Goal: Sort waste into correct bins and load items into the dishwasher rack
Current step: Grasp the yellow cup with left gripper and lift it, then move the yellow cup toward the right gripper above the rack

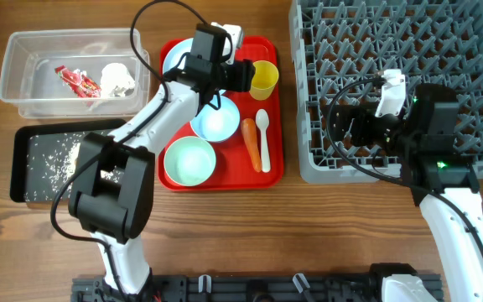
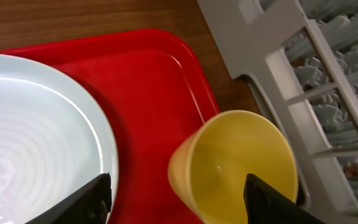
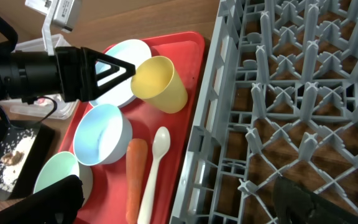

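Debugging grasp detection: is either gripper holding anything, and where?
Nothing held: left gripper is open at the rim of the yellow cup, not clamped; right gripper is open and empty.

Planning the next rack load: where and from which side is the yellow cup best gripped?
Probably across the yellow cup just below its rim, coming from the plate side: its mouth faces the open left end effector, while the dishwasher rack crowds the other side.

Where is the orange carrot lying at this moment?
In the overhead view the orange carrot lies on the red tray, in its right half, between the pale blue bowl on its left and the white spoon on its right.
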